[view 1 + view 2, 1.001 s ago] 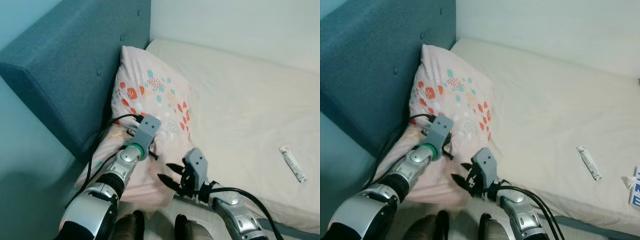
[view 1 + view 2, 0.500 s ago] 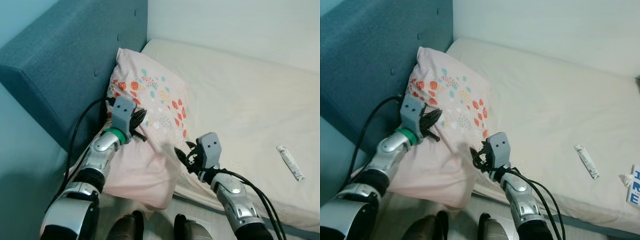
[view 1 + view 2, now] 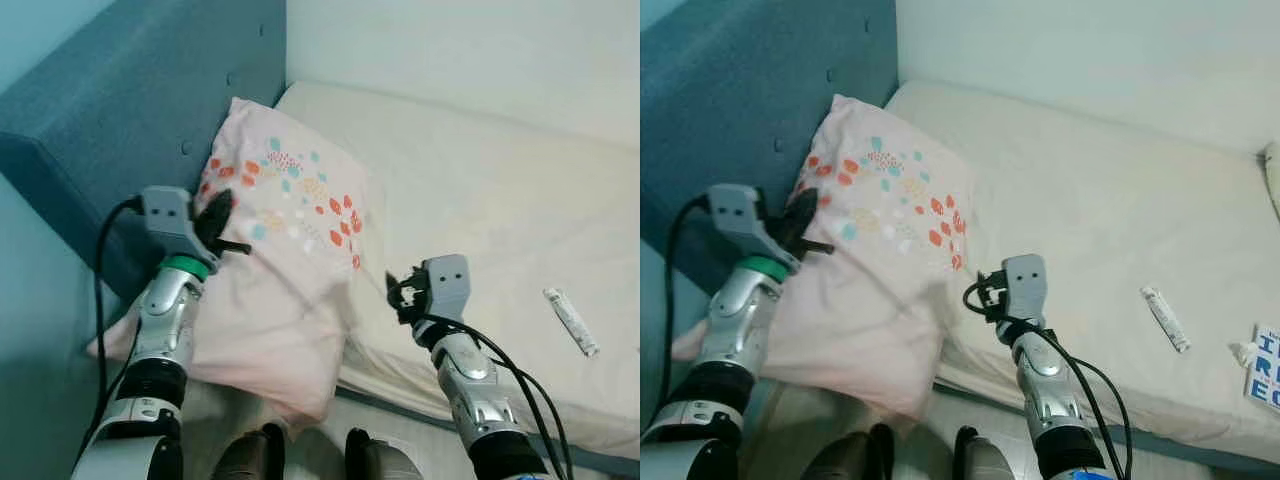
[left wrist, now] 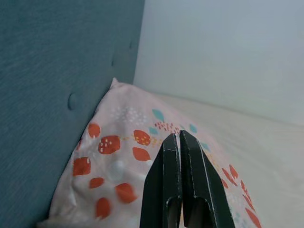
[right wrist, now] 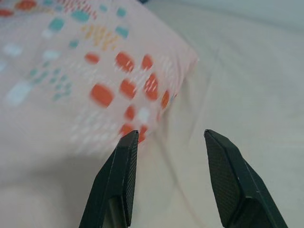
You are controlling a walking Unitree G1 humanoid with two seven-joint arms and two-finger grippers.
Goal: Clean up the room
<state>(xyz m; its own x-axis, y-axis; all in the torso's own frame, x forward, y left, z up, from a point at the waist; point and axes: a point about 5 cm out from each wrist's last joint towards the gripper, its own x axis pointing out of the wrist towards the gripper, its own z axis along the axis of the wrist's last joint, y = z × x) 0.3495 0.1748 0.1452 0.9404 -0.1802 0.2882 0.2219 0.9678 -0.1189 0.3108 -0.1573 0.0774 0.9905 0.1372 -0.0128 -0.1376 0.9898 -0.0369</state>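
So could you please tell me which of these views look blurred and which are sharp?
Right wrist view: the pillow print is smeared by motion blur, while the right end effector stays crisp. Left wrist view: the left end effector and the pillow are sharp. Eye views: evenly lit, reasonably sharp, with no glare on the mattress.
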